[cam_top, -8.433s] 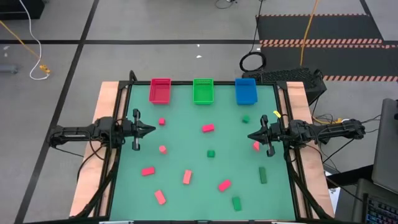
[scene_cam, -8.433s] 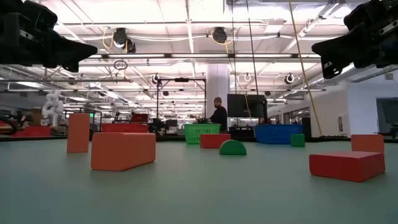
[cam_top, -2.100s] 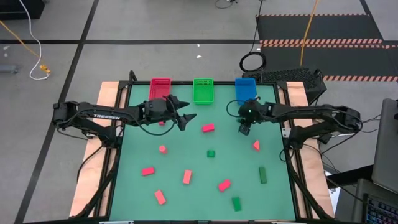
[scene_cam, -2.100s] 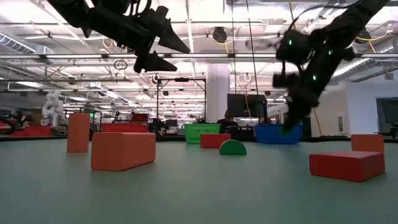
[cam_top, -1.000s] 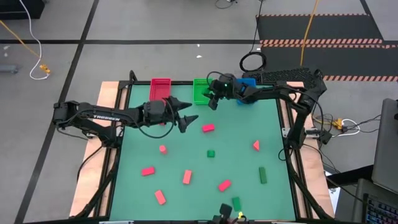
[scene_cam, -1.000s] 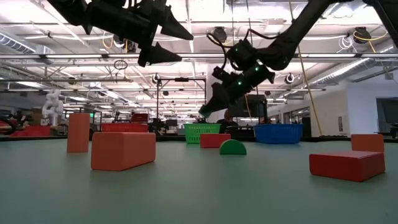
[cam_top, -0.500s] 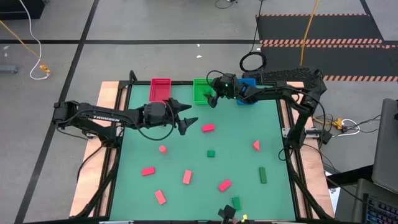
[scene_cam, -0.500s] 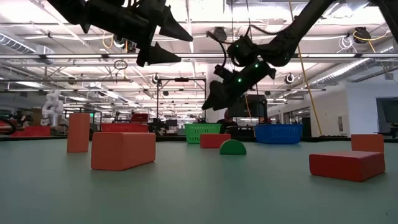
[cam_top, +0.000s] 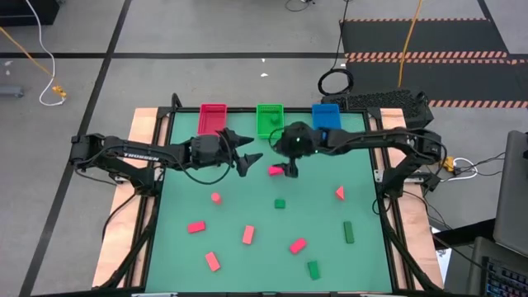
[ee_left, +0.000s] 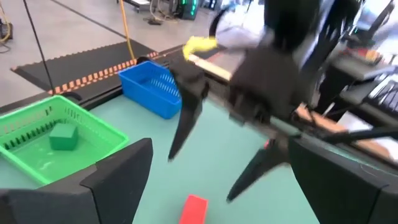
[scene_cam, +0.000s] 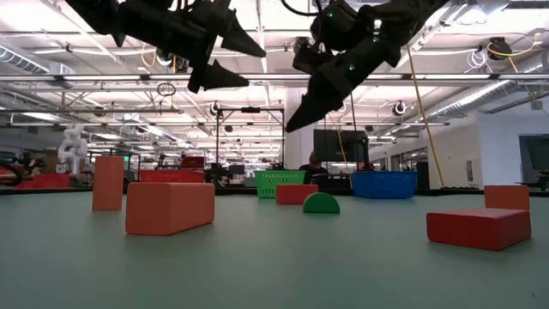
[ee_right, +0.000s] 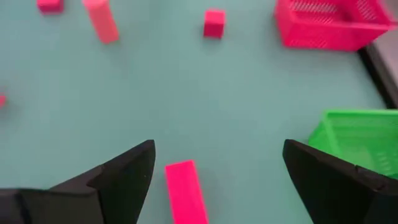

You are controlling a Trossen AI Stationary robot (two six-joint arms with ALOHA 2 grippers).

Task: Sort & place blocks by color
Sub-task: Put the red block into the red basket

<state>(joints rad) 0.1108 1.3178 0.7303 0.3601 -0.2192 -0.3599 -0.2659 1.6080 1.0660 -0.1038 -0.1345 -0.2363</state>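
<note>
While the right hand hangs with its dark pointed fingers apart over a short red bar, this bar lies flat on the smooth green table, its long axis running across the table toward the left hand. That hand is open too, held high above the table. A green block rests in the green mesh bin.

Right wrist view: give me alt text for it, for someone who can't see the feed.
The right gripper, fingers open, hangs over a pink bar block lying on the green table. Farther off lie a pink cube and another pink bar, with the pink bin and green bin at the table's edge.
</note>
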